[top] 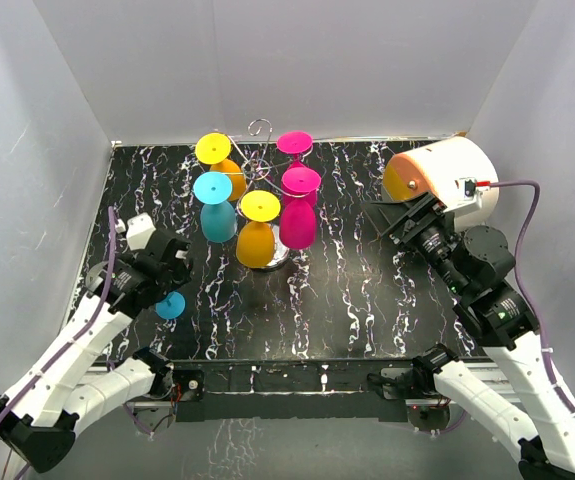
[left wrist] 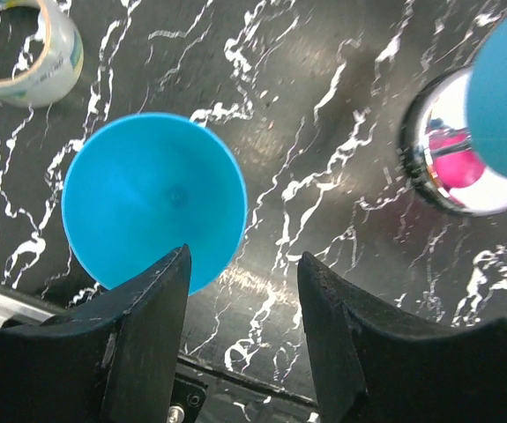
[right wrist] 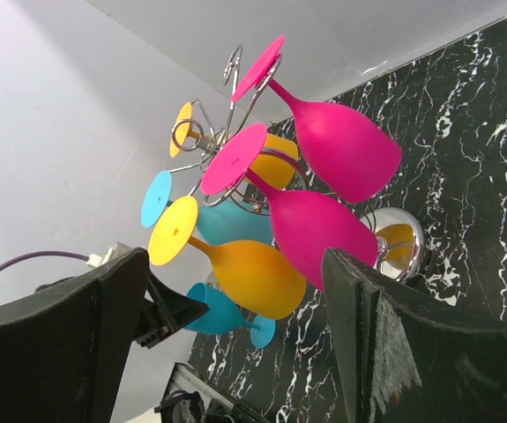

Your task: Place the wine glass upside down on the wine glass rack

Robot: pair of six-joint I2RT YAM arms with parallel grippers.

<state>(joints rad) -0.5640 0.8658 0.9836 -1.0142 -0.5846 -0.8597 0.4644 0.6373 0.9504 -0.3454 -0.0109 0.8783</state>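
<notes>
left wrist: your left gripper (left wrist: 244, 260) is spread.
blue wine glass (left wrist: 152, 198) just beside it; right gripper (right wrist: 235, 260) spread before the wine glass rack (right wrist: 414, 236).

You'll see the wine glass rack (top: 264, 178) near the middle of the table's (top: 367, 300) far edge, five glasses hanging on it foot-up. The blue wine glass (top: 170, 305) sits near the left edge, just beside the left gripper (top: 172, 272). A white-and-orange cylinder (top: 445, 180) fills the far right corner.
</notes>
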